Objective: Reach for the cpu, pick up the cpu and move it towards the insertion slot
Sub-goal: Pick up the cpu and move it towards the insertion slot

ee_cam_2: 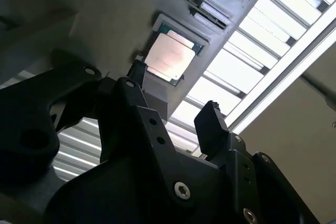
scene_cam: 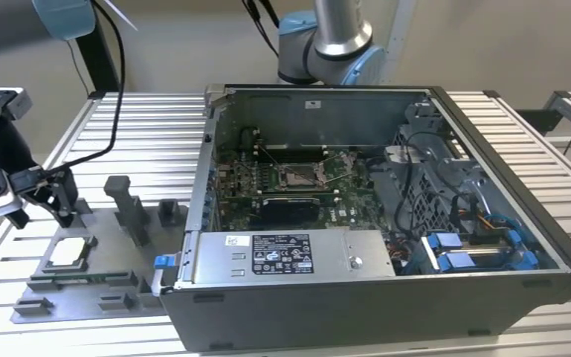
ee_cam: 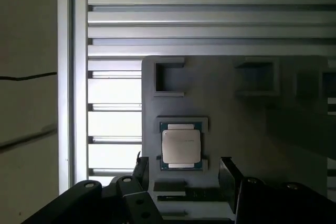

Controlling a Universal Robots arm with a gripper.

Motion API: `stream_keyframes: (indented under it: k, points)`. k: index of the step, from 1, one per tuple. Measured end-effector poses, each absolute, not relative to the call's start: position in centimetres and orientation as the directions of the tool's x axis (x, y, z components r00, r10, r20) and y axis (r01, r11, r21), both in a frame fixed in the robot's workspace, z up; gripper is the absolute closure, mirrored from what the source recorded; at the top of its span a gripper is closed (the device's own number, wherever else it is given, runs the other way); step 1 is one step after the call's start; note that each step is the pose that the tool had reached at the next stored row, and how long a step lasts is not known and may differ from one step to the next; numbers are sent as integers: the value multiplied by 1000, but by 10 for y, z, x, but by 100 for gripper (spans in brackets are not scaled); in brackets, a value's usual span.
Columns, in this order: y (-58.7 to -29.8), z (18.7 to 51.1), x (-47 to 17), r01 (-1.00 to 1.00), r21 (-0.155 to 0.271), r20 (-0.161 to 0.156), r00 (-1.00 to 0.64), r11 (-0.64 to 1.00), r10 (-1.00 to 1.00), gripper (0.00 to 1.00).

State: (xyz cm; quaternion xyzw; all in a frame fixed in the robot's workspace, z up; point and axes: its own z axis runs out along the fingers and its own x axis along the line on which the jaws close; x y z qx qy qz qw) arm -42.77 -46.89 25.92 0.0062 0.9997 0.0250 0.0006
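Observation:
The cpu [scene_cam: 68, 253], a small square chip with a pale silver top, lies flat in a recess of the grey holder tray [scene_cam: 117, 290] at the exterior view's left. My gripper [scene_cam: 39, 216] hangs above the tray, just beyond the chip, open and holding nothing. In both wrist views the cpu [ee_cam_2: 169, 56] [ee_cam: 181, 146] sits a short way ahead of the gripper [ee_cam_2: 176, 100] [ee_cam: 184, 174], apart from the two black fingers [ee_cam: 140, 169]. The insertion slot [scene_cam: 300, 175], a silvery square frame with a wire lever, sits on the green board inside the open computer case.
The open computer case [scene_cam: 494, 245] fills the middle and the exterior view's right; a silver power supply [scene_cam: 285, 256] lies along its near side. Upright grey posts [scene_cam: 125, 201] stand on the tray, and a green memory stick [scene_cam: 77, 279] lies near the chip. A second arm [scene_cam: 326, 44] stands behind the case.

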Motion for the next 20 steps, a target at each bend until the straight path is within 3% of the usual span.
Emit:
stream_keyframes:
  k: [20]
  points:
    - [-469, 232, -427, -22, 50, -14, -1000, 999, -22, 0]
